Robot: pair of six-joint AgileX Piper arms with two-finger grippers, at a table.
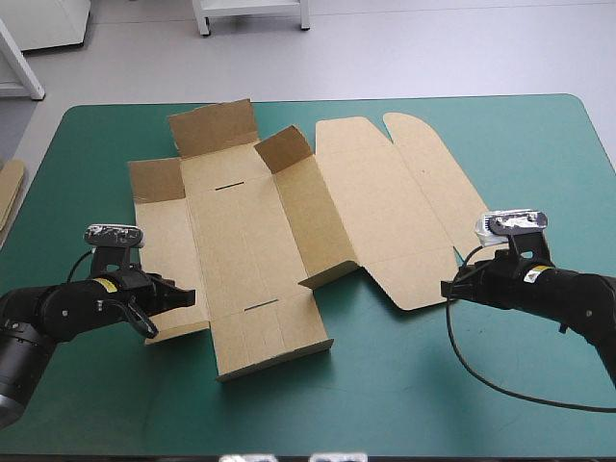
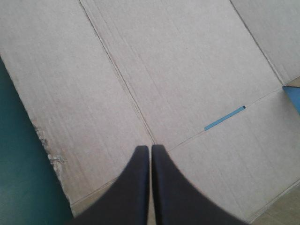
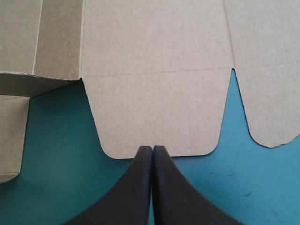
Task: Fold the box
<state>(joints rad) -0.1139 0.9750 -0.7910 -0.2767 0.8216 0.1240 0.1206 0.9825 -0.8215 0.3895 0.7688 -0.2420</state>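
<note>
The brown box [image 1: 250, 241] lies as a cut sheet spread across the middle of the teal-green table. Its three far flaps [image 1: 214, 125] stand up, and so does the wall between the base and the lid panel [image 1: 385, 183]. My left gripper [image 1: 188, 296] is shut, its tip over the box's near left wall panel. In the left wrist view the gripper [image 2: 150, 147] lies over the board [image 2: 164, 70], short of a slot [image 2: 225, 118]. My right gripper [image 1: 446, 287] is shut at the lid's rounded tuck flap [image 3: 154, 108], its tip [image 3: 152, 147] at that flap's edge.
An edge of more brown board [image 1: 10, 192] shows at the table's left edge. Bare teal-green cover [image 1: 433, 385] runs along the near side and to the right of the box.
</note>
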